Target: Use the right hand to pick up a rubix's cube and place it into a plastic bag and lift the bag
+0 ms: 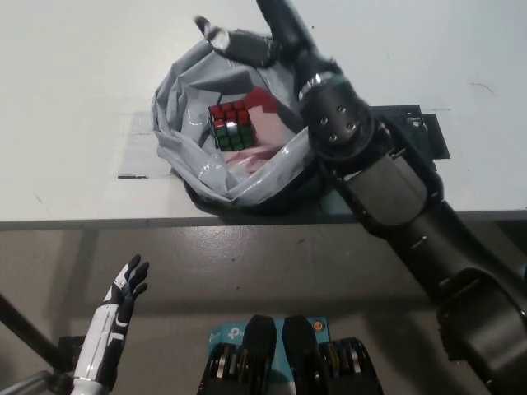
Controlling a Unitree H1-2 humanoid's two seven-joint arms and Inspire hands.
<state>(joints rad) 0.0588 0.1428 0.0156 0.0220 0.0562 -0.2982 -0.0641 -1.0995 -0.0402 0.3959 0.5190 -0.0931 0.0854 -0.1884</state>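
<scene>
A Rubik's cube with red and green faces up lies inside the grey plastic bag on the white table. My black right hand reaches over the bag's far rim, fingers spread and open, holding nothing, clear of the cube. The black forearm crosses the bag's right side and hides that part of the rim. My white left hand rests low at the lower left, below the table edge, fingers apart and empty.
A black patch lies on the table right of the bag, partly under my right arm. Strips of clear tape sit left of the bag. The table's front edge runs just below the bag.
</scene>
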